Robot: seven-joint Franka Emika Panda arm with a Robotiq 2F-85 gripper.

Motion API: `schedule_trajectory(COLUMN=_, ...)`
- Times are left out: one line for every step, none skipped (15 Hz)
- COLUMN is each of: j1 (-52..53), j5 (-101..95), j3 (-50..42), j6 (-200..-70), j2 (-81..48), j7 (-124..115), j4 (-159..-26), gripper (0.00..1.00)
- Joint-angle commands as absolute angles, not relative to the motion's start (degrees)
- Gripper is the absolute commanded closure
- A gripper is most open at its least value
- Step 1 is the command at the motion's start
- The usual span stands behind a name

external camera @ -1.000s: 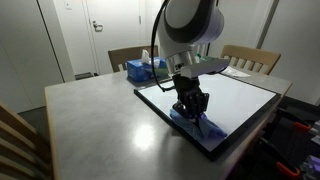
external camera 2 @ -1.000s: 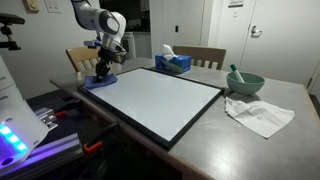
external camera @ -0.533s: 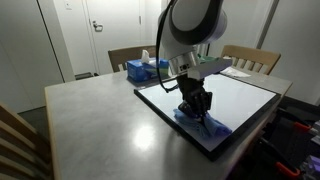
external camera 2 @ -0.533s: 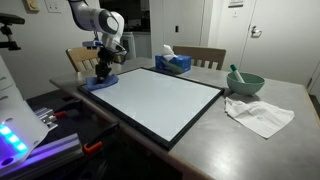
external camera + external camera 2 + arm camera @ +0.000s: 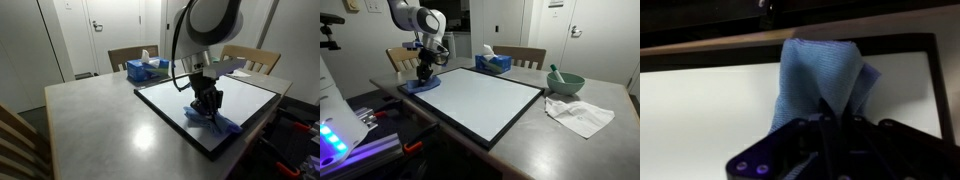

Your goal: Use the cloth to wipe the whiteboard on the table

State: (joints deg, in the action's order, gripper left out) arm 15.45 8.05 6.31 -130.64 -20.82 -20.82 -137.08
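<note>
Fingers (image 5: 208, 104): pinched tight on the blue cloth (image 5: 217, 123), pointing down at a slant.
Cloth: pressed onto the whiteboard (image 5: 245, 95) at a corner, overlapping its black frame.
Whiteboard: flat on the grey table (image 5: 90, 115) — no marks visible.
Done: cloth gripped and on the board.
Left: probably most of the board's face — it looks barely covered.

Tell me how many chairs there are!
3. One chair behind the tissue box, a second chair further along that side, a third chair in the foreground corner. Others may be hidden.
</note>
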Motion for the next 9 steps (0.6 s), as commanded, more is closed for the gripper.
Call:
schedule_trajectory(j1=12.65, j5=7.39, j3=5.2, j6=-138.02, j2=-20.74, j7=-17.98, j4=-143.24, gripper=0.98)
schedule_trajectory(j1=11.84, j5=8.64, j3=5.32, j6=-139.44, j2=-20.2, j7=-17.56, j4=-144.19, gripper=0.98)
schedule_trajectory(j1=10.95, j5=11.09, j3=5.9, j6=-140.24, j2=-19.7, j7=-17.15, j4=-144.66, gripper=0.98)
schedule_trajectory(j1=12.52, j5=9.4, j3=6.37, j6=-134.25, j2=-18.33, j7=-19.61, j4=-141.19, gripper=0.98)
schedule_trajectory(j1=12.25, j5=9.7, j3=6.38, j6=-134.44, j2=-17.93, j7=-19.36, j4=-141.55, gripper=0.91)
schedule_trajectory(j1=12.28, j5=9.59, j3=6.39, j6=-134.43, j2=-17.86, j7=-19.43, j4=-141.49, gripper=0.91)
schedule_trajectory(j1=12.3, j5=9.53, j3=6.39, j6=-134.43, j2=-17.88, j7=-19.45, j4=-141.48, gripper=0.91)
schedule_trajectory(j1=12.36, j5=9.5, j3=6.41, j6=-134.43, j2=-17.89, j7=-19.47, j4=-141.45, gripper=0.98)
schedule_trajectory(j1=12.62, j5=7.99, j3=5.98, j6=-134.07, j2=-18.55, j7=-19.58, j4=-141.15, gripper=0.98)
